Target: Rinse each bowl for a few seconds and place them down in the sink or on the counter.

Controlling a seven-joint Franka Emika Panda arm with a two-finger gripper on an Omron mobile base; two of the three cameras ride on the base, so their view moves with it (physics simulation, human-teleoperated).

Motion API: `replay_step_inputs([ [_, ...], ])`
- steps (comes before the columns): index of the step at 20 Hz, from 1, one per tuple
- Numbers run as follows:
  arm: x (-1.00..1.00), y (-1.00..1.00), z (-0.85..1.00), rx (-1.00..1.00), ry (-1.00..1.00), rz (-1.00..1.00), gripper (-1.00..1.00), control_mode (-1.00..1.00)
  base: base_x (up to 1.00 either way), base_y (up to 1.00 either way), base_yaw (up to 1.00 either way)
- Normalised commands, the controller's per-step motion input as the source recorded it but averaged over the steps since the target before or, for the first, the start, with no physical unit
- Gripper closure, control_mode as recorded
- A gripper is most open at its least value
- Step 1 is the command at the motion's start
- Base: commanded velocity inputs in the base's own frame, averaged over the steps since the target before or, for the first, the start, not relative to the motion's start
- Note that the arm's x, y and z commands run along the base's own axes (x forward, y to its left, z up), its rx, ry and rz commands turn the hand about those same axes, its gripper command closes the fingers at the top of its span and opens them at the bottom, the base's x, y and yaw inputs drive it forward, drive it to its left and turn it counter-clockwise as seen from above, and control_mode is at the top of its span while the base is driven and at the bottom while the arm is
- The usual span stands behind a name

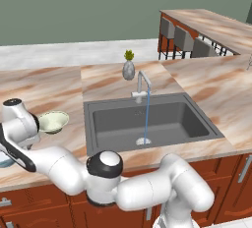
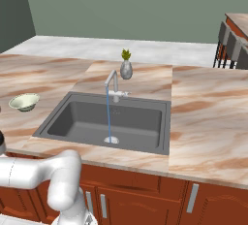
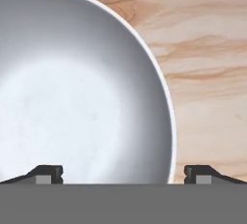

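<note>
At the far left of the counter [image 1: 54, 87], the pale blue-white bowl [image 3: 79, 85] sat right under the hand, its white inside facing the hand camera. The gripper [image 3: 123, 174] hung just above it with its jaws spread wide, one fingertip [image 3: 47, 174] over the bowl's inside and the other beyond its rim, over bare stone; nothing was held. Just right of the arm's wrist, the small cream-green bowl [image 1: 52, 121] rested upright on the counter, left of the sink [image 1: 199, 111] and apart from it. In the dark basin, a thin stream of water [image 1: 146, 116] fell from the silver faucet [image 1: 143, 85] to the drain. Behind the faucet stood a small grey vase [image 1: 128, 69] with a plant.
</note>
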Motion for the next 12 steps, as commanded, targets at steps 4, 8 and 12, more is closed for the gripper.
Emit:
replay_step_inputs([
  [4,0.13,0.21,-0.18,0.00,0.00,-0.01,1.00,-1.00,0.00,0.00,0.00],
  [8,0.08,0.10,-0.12,0.00,0.00,-0.01,1.00,-1.00,0.00,0.00,0.00],
  [12,0.02,0.02,-0.06,0.00,0.00,-0.02,1.00,-1.00,0.00,0.00,0.00],
])
